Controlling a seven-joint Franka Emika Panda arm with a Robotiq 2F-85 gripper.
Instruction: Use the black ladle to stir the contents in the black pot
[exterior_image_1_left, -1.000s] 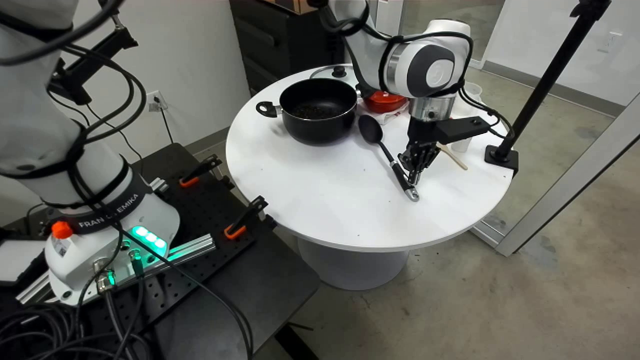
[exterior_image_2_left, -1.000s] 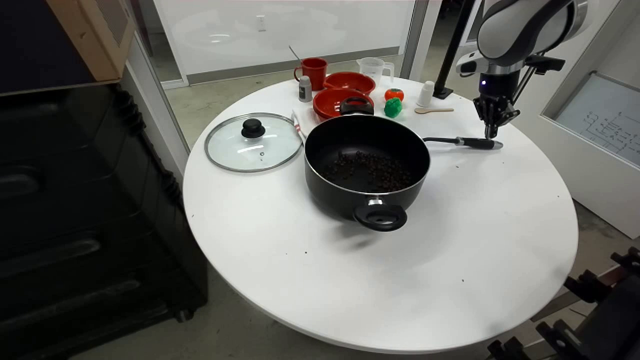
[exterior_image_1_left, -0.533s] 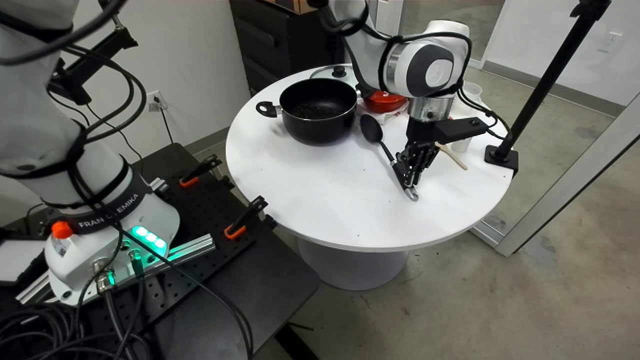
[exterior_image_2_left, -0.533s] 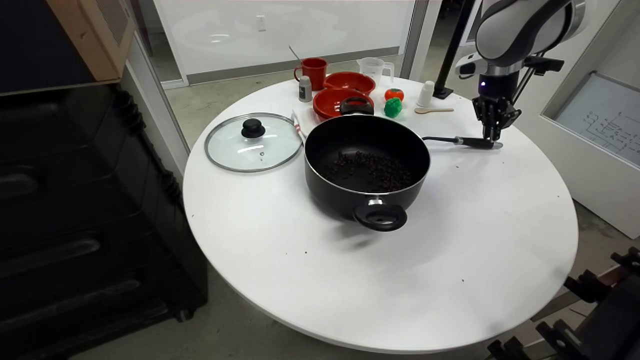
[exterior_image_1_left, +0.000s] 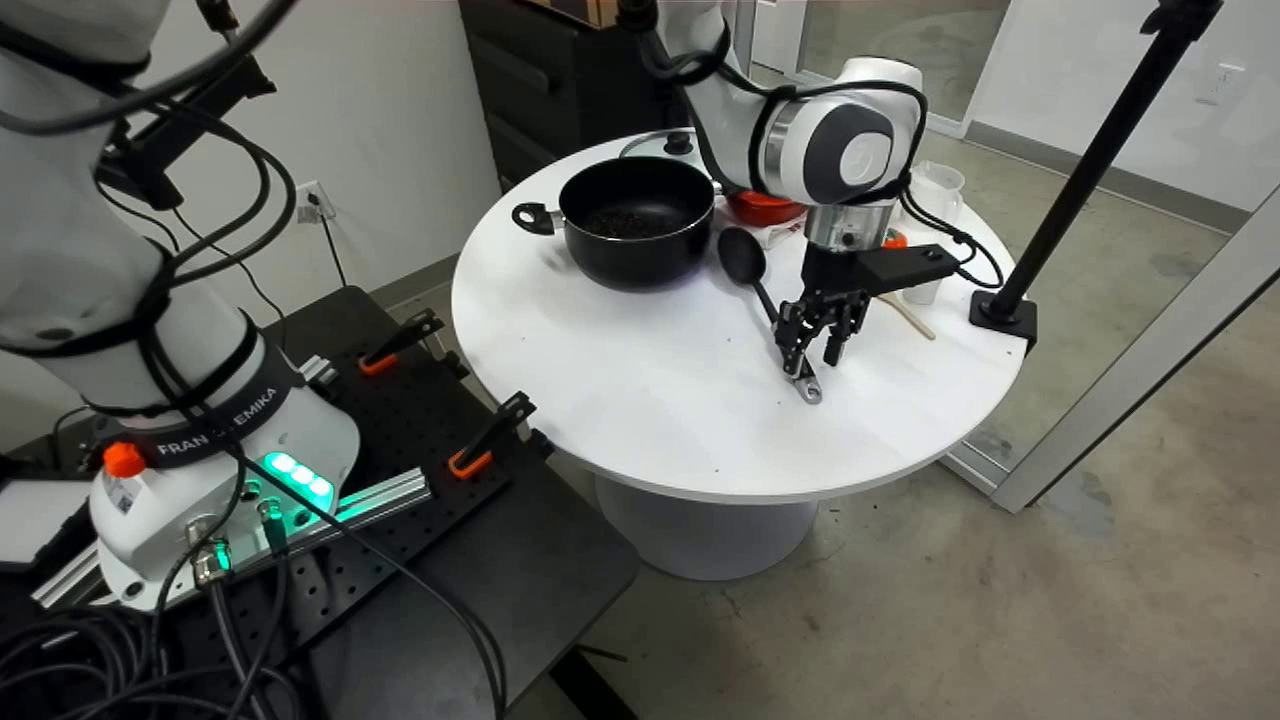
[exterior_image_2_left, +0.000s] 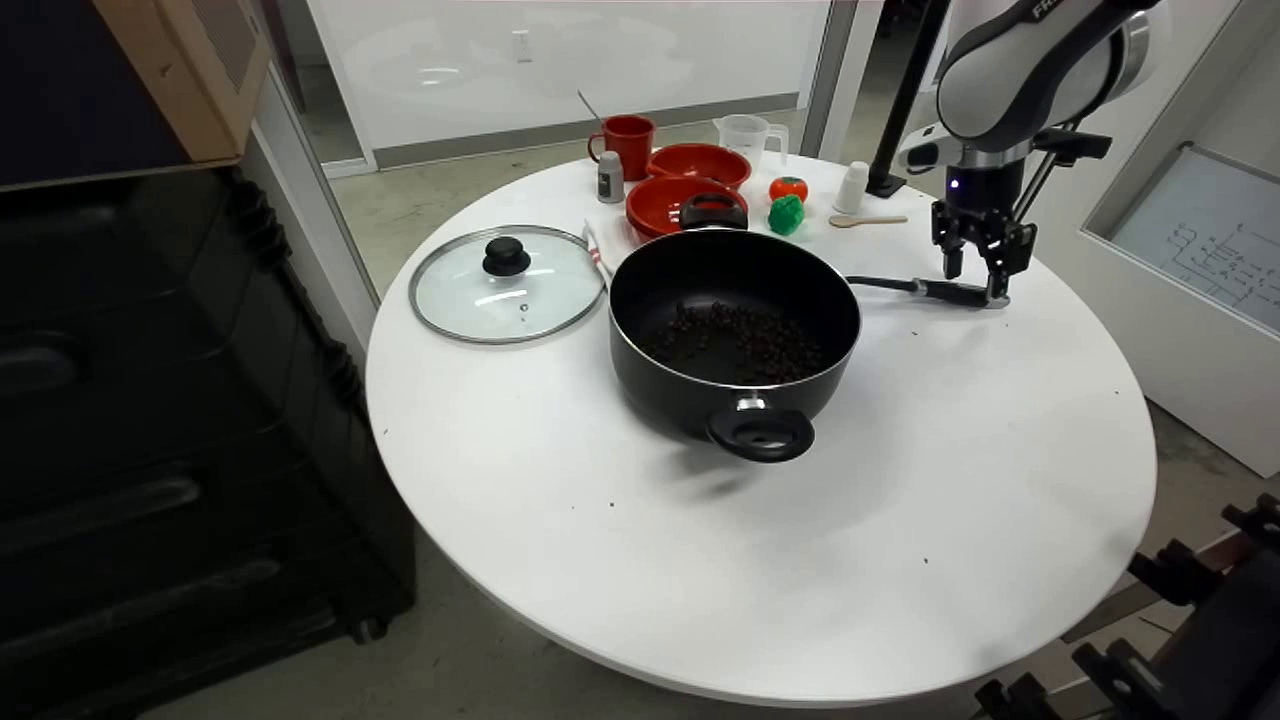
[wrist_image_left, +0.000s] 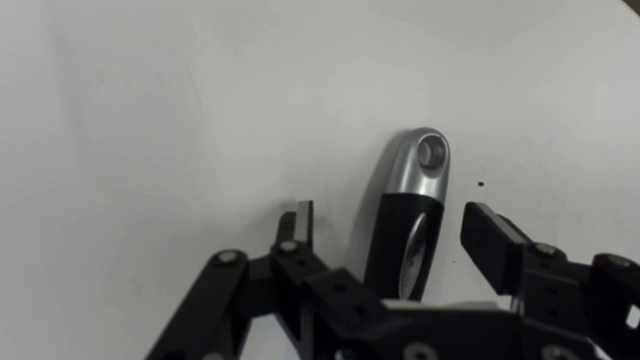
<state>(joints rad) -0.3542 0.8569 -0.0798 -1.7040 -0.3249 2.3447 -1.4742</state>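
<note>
Hand, spread wide and holding nothing, straddles ladle toward the edge of the desk; off-centre closing could skew it.

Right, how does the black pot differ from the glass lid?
The black pot is deep and opaque; the glass lid is shallow and see-through. The pot has two side handles; the lid has one central knob. Both are round, have black grips and rest on the white table.
</note>
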